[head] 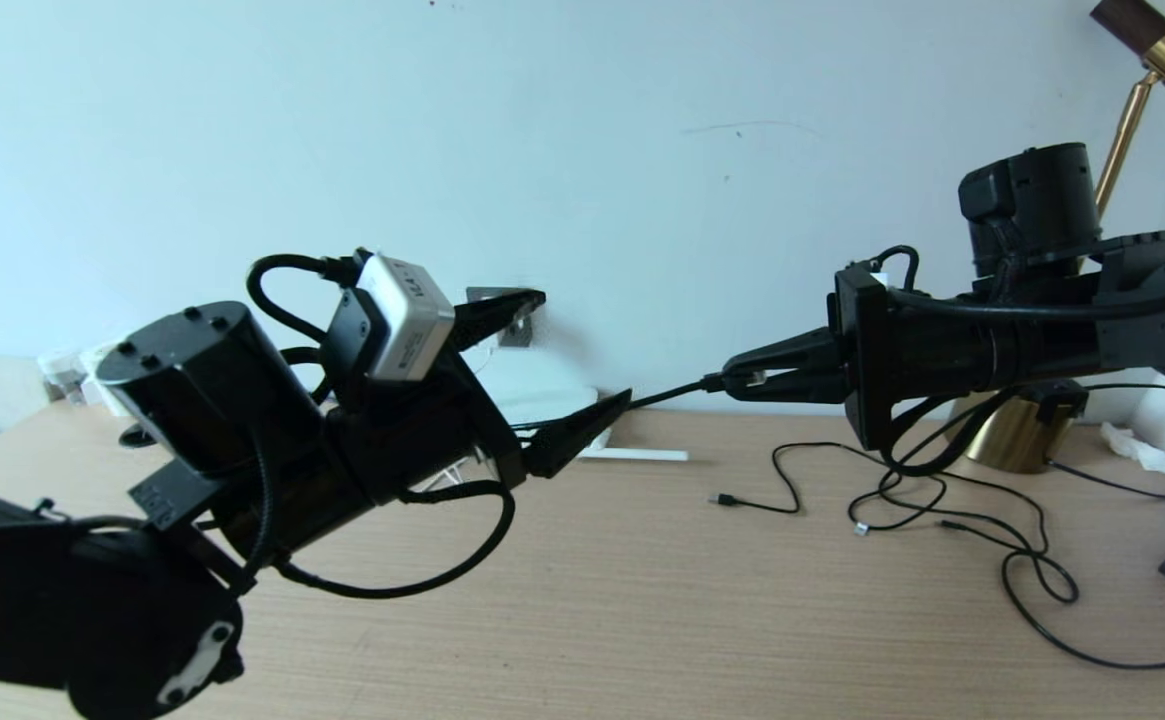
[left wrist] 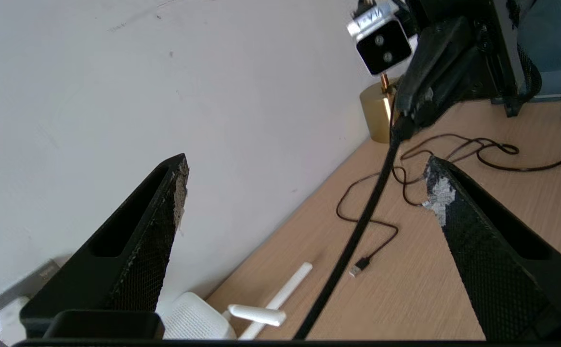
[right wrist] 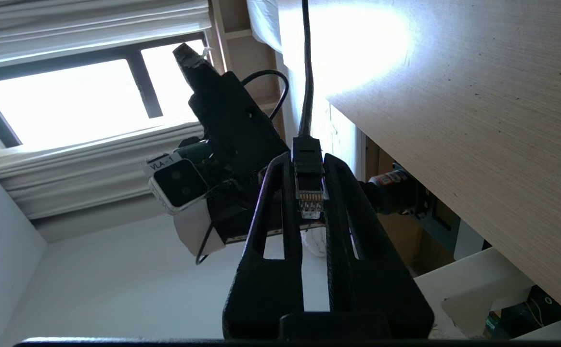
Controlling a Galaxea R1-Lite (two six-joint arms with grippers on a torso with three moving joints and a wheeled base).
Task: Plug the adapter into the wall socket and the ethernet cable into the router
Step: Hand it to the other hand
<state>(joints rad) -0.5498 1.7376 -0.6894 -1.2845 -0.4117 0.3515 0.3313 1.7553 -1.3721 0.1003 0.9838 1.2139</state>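
The right gripper pinches the ethernet cable by its clear, brittle plug; the light, springy black cord runs out ahead of the tips, so the hard plug body looks the better hold. The left gripper, spread wide and empty, hovers with the smooth white router and grey wall socket just beyond its tips.

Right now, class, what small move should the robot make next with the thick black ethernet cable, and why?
Probably the right gripper, shut on the thick black ethernet cable, should carry its clear plug toward the flat white router by the wall: the plug hangs well short of it, and the open left gripper holds nothing.
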